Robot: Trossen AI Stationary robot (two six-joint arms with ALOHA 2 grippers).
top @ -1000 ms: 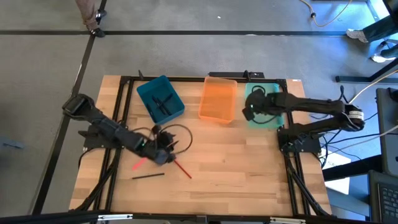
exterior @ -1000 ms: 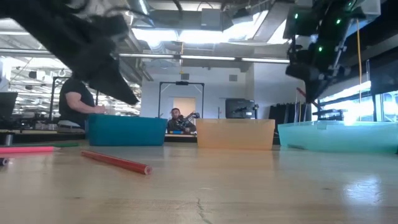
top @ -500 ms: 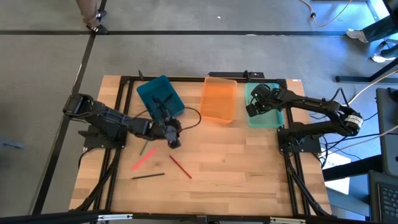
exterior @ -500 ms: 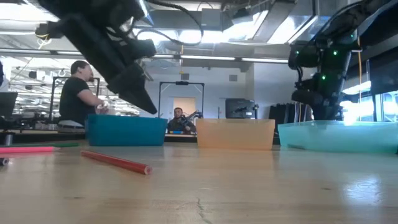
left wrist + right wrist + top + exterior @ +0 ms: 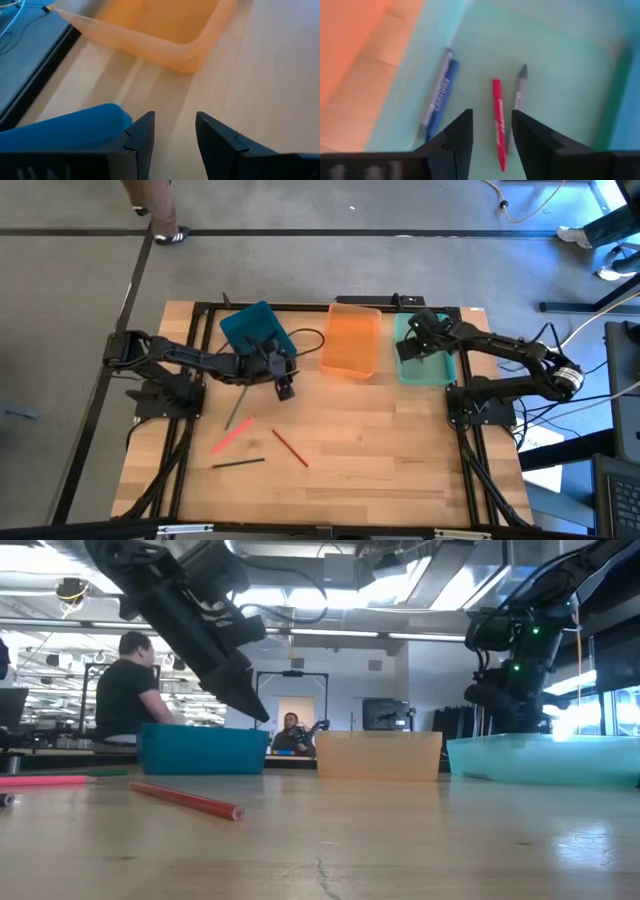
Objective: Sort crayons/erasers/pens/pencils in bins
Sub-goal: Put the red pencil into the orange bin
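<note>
Above the mint bin (image 5: pixel 436 368), the right hand (image 5: pixel 491 131) hangs open and empty over a red crayon (image 5: pixel 498 121) lying inside. Beside the teal bin (image 5: pixel 246 330), the left hand (image 5: pixel 174 131) is open; it should descend squarely onto one loose stick (image 5: pixel 291 447) on the surface (image 5: pixel 400 440).

Three bins (image 5: pixel 349 340) stand abreast; red, pink, black sticks (image 5: pixel 291 447) lie loose.

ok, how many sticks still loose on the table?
4: a green one, a pink one and a black one toward the left arm's side, and a red one nearer the middle. The left arm may hide more.
</note>
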